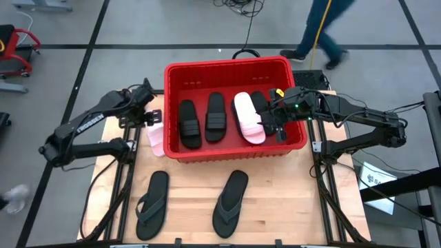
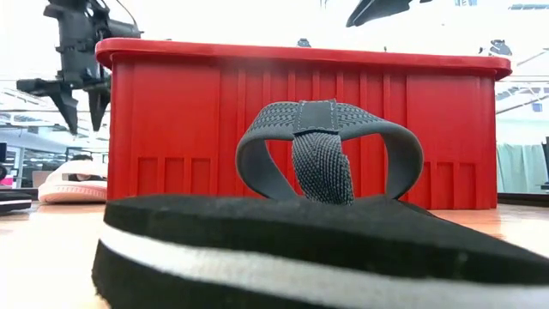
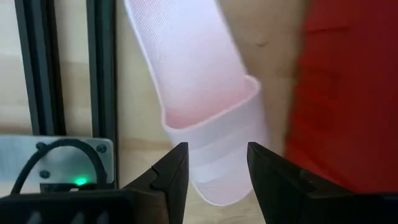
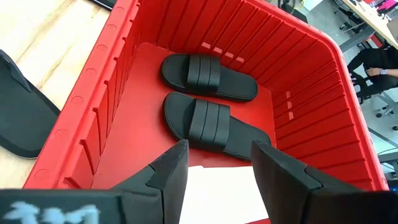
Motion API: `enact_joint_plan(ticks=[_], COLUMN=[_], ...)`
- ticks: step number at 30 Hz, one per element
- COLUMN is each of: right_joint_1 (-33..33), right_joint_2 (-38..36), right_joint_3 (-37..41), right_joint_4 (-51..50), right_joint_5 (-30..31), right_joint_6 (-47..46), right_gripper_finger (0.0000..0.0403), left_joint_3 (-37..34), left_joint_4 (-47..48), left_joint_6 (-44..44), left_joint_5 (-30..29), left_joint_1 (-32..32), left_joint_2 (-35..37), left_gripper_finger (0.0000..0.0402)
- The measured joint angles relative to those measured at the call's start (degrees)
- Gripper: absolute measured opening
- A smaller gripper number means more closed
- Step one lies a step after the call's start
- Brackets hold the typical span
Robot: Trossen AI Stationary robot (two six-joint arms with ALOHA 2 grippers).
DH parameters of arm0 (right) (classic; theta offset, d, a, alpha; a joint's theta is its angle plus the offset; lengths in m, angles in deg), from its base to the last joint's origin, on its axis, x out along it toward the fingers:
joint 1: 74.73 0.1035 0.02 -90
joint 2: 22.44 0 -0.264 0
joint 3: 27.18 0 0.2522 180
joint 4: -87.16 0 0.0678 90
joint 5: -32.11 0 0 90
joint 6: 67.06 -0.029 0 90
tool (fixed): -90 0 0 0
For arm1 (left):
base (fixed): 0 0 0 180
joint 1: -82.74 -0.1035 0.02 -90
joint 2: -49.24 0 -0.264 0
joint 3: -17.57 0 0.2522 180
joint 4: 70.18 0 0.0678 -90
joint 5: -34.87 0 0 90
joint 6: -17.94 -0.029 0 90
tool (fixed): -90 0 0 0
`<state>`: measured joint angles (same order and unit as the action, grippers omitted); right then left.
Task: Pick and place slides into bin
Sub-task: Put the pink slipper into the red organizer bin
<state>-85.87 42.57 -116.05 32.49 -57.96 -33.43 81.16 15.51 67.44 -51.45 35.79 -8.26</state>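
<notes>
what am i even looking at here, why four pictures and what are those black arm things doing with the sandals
These are four cameras on one two-armed robot at a wooden table. The high view looks down at a slant. The low view sits at table height, right behind a black flip-flop. The other two ride on the wrists, looking past each arm's two fingers.

The red bin holds two black slides, a pink-white slide and another black one beside it. Two black flip-flops lie on the table in front of the bin, and a second pink-white slide lies just outside its left wall.

The left end effector is open above that pink-white slide, holding nothing. The right end effector is open over the bin's right side, also empty.
</notes>
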Motion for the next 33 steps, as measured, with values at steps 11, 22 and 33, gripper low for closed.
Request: enact_joint_plan(ticks=[11,22,33], right_joint_1=[0.00,-0.01,-0.01], right_joint_2=[0.00,0.00,0.00], right_joint_3=[0.00,0.00,0.00], right_joint_4=[-0.02,-0.02,0.59], right_joint_5=[-0.02,0.00,0.00], right_joint_6=[0.00,0.00,-3.58], right_gripper_finger=[0.0166,0.0166,0.0167], left_joint_3=[-0.99,-0.99,-1.89], left_joint_4=[-4.26,-5.08,-5.22], left_joint_6=[-21.13,-45.84,-55.21], left_joint_5=[5.41,12.66,13.19], left_joint_1=[-9.47,-16.16,-19.47], left_joint_2=[-8.64,-13.38,-13.71], left_gripper_finger=[0.0157,0.0157,0.0157])
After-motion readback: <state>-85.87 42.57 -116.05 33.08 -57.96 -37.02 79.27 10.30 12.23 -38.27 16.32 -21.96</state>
